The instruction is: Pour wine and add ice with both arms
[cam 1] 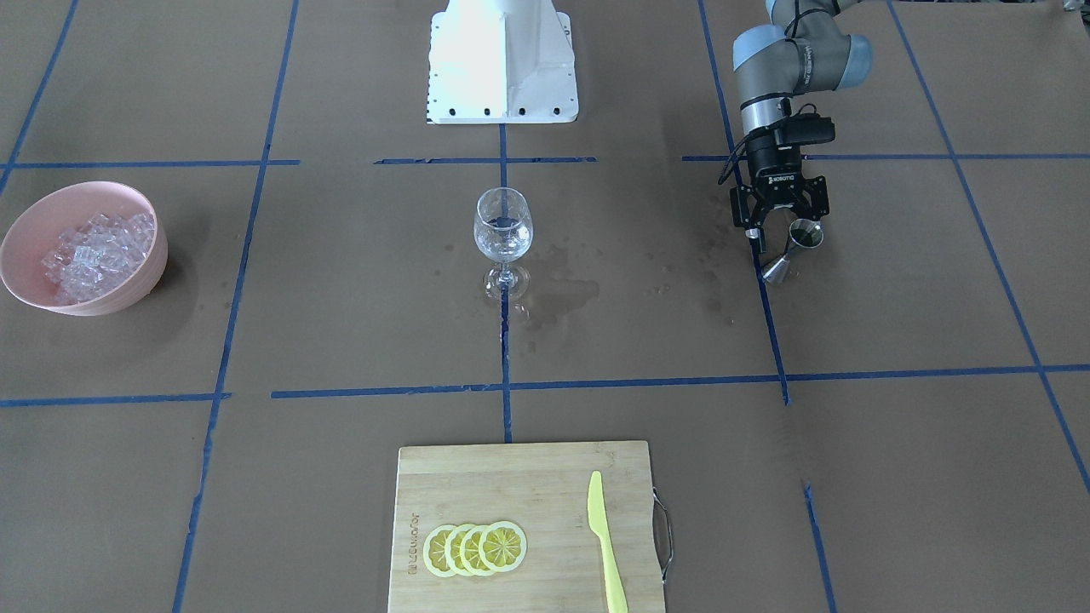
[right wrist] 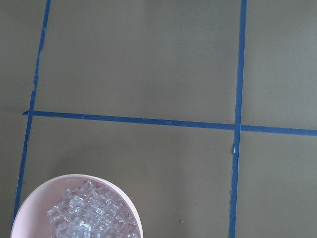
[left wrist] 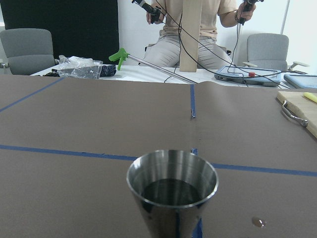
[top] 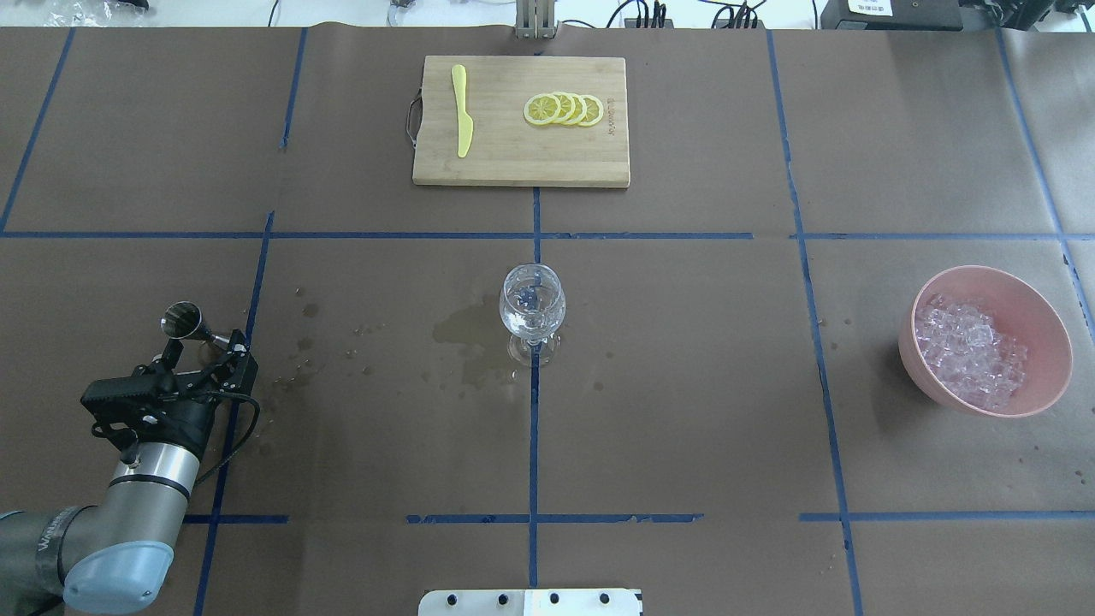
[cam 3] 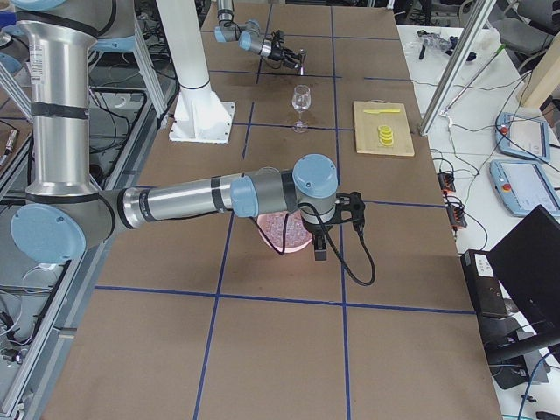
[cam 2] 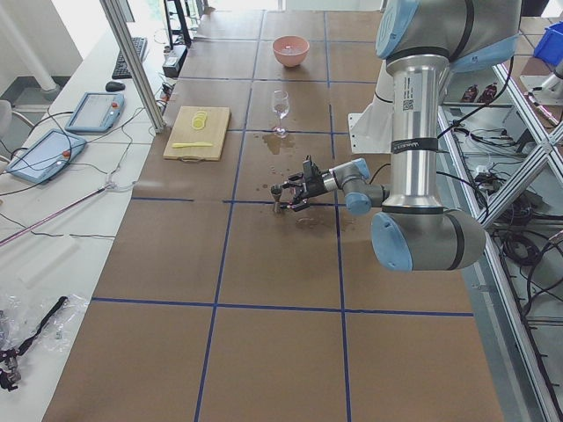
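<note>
The left hand (cam 1: 782, 240) sits low over the table (cam 1: 894, 281) toward the robot's left end, with its fingers spread. A steel jigger (cam 1: 792, 249) stands upright between them, and the one finger (cam 1: 754, 238) plainly seen is clear of its waist. Contact on the other side cannot be confirmed. From the left wrist camera the inside of the jigger's cup looks dark and reflective, and its contents cannot be determined. The wine glass (cam 1: 503, 232) stands upright at the table's centre. A small amount of clear wine (cam 1: 502, 249) lies low in its bowl and is hard to make out. Dark wet stains (cam 1: 566, 294) mark the paper beside its foot. The ice (cam 1: 95, 252) is heaped in a pink bowl (cam 1: 140, 285) toward the robot's right end, well apart from the glass. The right hand (cam 3: 320, 247) hangs beyond that bowl. It is seen only from the side, so its opening cannot be judged. A cutting board (cam 1: 528, 485) at the edge opposite the robot carries four overlapped lemon slices (cam 1: 475, 548) and a yellow knife (cam 1: 606, 545).
</note>
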